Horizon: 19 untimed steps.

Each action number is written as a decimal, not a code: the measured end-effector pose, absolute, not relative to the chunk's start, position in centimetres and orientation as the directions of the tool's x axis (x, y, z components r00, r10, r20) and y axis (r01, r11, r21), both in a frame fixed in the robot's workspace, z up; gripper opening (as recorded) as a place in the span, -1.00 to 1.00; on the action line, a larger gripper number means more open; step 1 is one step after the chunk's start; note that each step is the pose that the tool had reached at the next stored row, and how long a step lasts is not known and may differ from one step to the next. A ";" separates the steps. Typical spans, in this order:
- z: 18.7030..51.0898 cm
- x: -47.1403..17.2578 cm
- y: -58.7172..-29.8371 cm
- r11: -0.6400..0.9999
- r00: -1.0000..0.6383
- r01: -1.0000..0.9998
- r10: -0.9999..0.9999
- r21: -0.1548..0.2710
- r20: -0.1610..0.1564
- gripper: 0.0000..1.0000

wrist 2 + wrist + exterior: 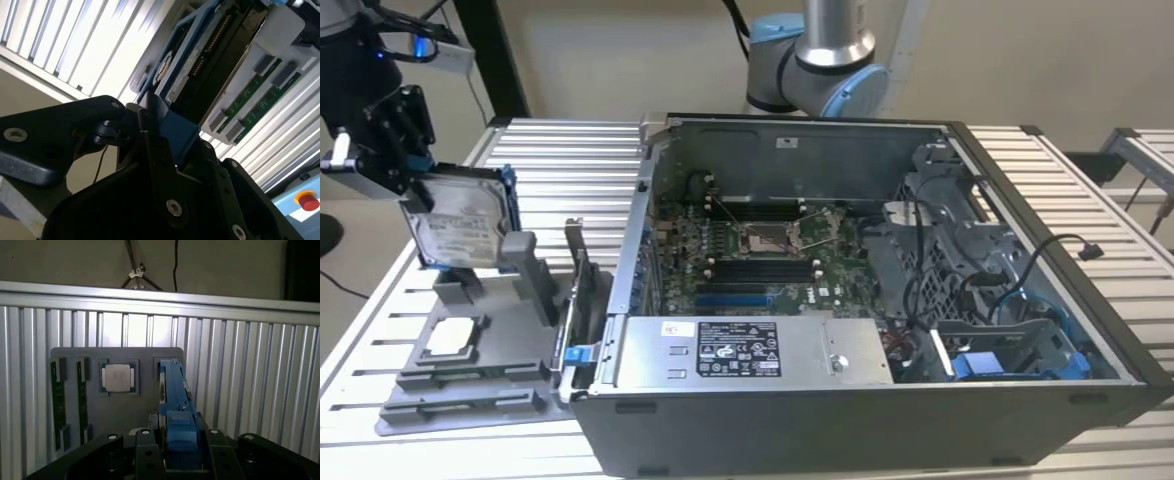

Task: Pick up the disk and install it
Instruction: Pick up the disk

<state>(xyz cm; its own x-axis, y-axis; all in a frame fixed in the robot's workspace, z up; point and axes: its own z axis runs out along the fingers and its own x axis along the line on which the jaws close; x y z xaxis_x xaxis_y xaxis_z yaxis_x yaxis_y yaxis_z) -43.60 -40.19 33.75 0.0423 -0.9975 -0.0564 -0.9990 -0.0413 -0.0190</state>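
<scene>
- Here, in the upper left of the exterior view, the gripper (416, 175) reaches down over the grey holder tray (480, 375); its jaws are pinched on the top edge of the disk (454, 225).
- The disk stands upright on edge, white label facing the camera; its lower edge meets the tray's upright posts, and whether it is seated or lifted clear cannot be told.
- In both wrist views the black fingers (147, 452) flank the blue carrier frame (176, 430) and press on it from both sides.
- In the first wrist view the tray also carries the square processor chip (118, 377) just beside the disk, and two green memory modules (56, 405) beyond the chip.
- The open computer case (854, 430) fills the centre and right of the exterior view, well apart from the disk; the grey power-supply box (720, 350) lies along its near wall.
- Tray and case both rest on the slatted metal table (560, 160); the arm's base (817, 60) rises at the top centre, behind the case.
</scene>
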 end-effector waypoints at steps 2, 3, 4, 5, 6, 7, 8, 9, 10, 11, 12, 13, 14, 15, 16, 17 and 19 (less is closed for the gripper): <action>33.9 -43.6 -40.2 -0.041 0.043 -0.998 -0.998 -0.037 -0.055 -1.00; 34.0 -43.6 -40.2 -0.041 0.044 -0.998 -0.998 -0.051 -0.054 -1.00; 34.0 -43.6 -40.2 -0.041 0.045 -0.997 -0.998 -0.064 -0.053 -1.00; 34.1 -43.6 -40.2 -0.041 0.045 -0.996 -0.998 -0.075 -0.051 -1.00; 34.2 -43.7 -40.2 -0.042 0.046 -0.996 -0.998 -0.085 -0.050 -1.00; 34.3 -43.7 -40.2 -0.042 0.046 -0.995 -0.998 -0.093 -0.049 -1.00; 34.5 -43.7 -40.2 -0.042 0.047 -0.994 -0.998 -0.101 -0.049 -1.00; 34.7 -43.7 -40.2 -0.042 0.047 -0.993 -0.998 -0.107 -0.048 -1.00; 35.0 -43.8 -40.2 -0.042 0.047 -0.993 -0.998 -0.112 -0.048 -1.00; 35.3 -43.8 -40.2 -0.042 0.047 -0.992 -0.998 -0.117 -0.048 -1.00; 35.6 -43.8 -40.2 -0.042 0.048 -0.992 -0.998 -0.121 -0.048 -1.00; 35.8 -43.8 -40.2 -0.042 0.048 -0.991 -0.998 -0.125 -0.048 -1.00; 36.1 -43.8 -40.2 -0.042 0.048 -0.991 -0.998 -0.129 -0.047 -1.00; 36.4 -43.8 -40.2 -0.042 0.048 -0.990 -0.998 -0.133 -0.047 -1.00; 36.6 -43.8 -40.2 -0.042 0.048 -0.990 -0.998 -0.135 -0.047 -1.00; 37.0 -43.8 -40.2 -0.042 0.048 -0.990 -0.998 -0.136 -0.047 -1.00; 37.7 -43.8 -40.2 -0.042 0.049 -0.989 -0.998 -0.140 -0.047 -1.00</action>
